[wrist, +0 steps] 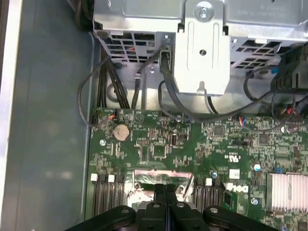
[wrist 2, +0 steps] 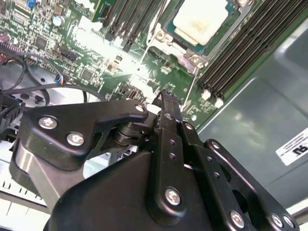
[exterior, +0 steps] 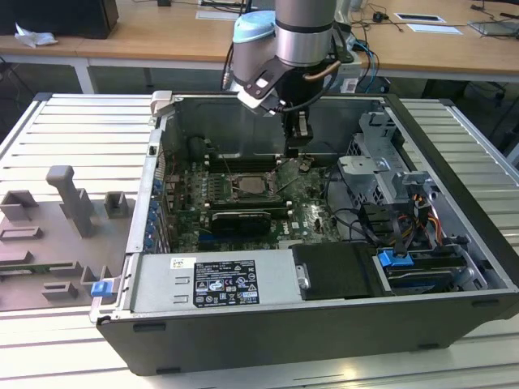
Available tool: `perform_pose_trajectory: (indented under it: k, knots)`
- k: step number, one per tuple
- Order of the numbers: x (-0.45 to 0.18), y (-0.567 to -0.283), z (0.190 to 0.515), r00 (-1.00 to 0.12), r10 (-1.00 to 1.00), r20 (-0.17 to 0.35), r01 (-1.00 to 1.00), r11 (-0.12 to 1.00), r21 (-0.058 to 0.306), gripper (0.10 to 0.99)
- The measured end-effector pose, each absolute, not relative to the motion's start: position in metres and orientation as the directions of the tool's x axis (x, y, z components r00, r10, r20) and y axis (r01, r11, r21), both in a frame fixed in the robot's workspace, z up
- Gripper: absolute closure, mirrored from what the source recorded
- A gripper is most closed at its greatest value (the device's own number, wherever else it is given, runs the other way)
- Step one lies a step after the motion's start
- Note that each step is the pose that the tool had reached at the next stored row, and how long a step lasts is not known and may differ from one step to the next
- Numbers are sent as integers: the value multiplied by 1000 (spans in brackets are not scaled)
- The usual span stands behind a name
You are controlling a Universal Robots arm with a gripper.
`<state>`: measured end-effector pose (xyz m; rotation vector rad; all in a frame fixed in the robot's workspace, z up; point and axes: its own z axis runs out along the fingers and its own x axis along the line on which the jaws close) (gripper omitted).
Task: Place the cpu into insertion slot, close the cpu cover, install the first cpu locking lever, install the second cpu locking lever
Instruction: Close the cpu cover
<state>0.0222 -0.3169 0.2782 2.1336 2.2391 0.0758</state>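
The cpu (wrist 2: 199,19), a pale square chip, lies in the insertion slot (exterior: 247,185) on the green motherboard. The silvery cpu cover (wrist 2: 180,50) frames it and looks to be lying down over it. A thin metal lever rod (wrist 2: 147,50) runs along one side of the socket. My gripper (exterior: 298,154) hangs inside the case, just to the exterior view's right of the socket and a little above the board. Its black fingers (wrist 2: 166,103) are pressed together with nothing visible between them. In the first wrist view the gripper (wrist: 166,188) sits right by the socket's shiny metal edge (wrist: 159,175).
Black memory slots (wrist 2: 236,53) flank the socket. A black graphics card (exterior: 241,220) lies in front of it. A metal drive cage (exterior: 381,162) and loose cables (exterior: 357,219) fill the exterior view's right. The power supply (exterior: 211,279) sits at the front. A grey fixture (exterior: 73,203) stands outside the case.
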Motion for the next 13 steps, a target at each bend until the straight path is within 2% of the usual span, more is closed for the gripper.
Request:
perform_pose_trajectory:
  k: [13]
  knots:
    - [52, -317, 272, -48, 999, -1, 997, 48, 68, 980]
